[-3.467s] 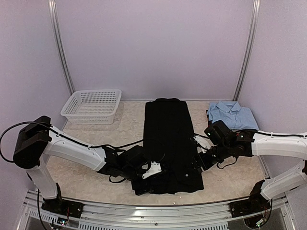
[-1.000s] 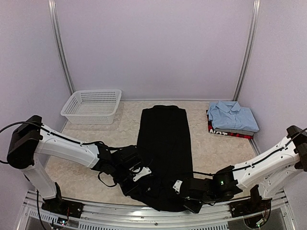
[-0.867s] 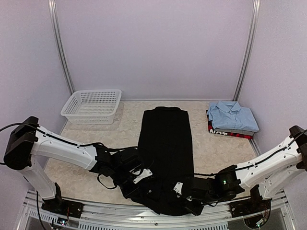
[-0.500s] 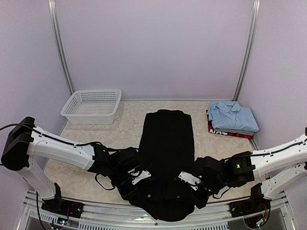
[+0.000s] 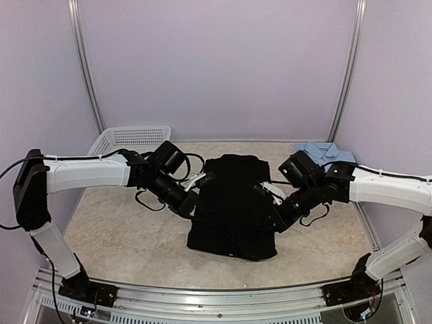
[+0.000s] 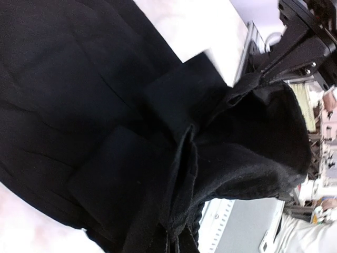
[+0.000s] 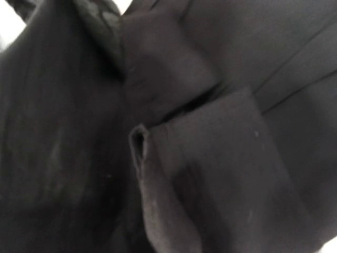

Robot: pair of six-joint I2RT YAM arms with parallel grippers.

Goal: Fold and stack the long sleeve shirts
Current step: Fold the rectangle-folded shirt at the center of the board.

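Observation:
The black long sleeve shirt (image 5: 233, 212) lies mid-table, its near end lifted and doubled back over its far part. My left gripper (image 5: 194, 201) is shut on the shirt's left edge. My right gripper (image 5: 273, 217) is shut on its right edge. In the left wrist view a bunched fold of the black shirt (image 6: 179, 174) runs into the jaws and hides the fingers. The right wrist view is filled by the black shirt (image 7: 210, 158), with a folded hem edge at centre. A folded light blue shirt (image 5: 324, 151) shows at the back right, partly behind my right arm.
A white mesh basket (image 5: 131, 137) stands at the back left, partly behind my left arm. The table's metal front rail (image 5: 216, 297) runs along the near edge. Purple walls close the back and sides.
Both grippers rose from the near edge and carried the shirt's near end away from the bases, over its far half. The long strip of cloth now looks about two thirds as long.

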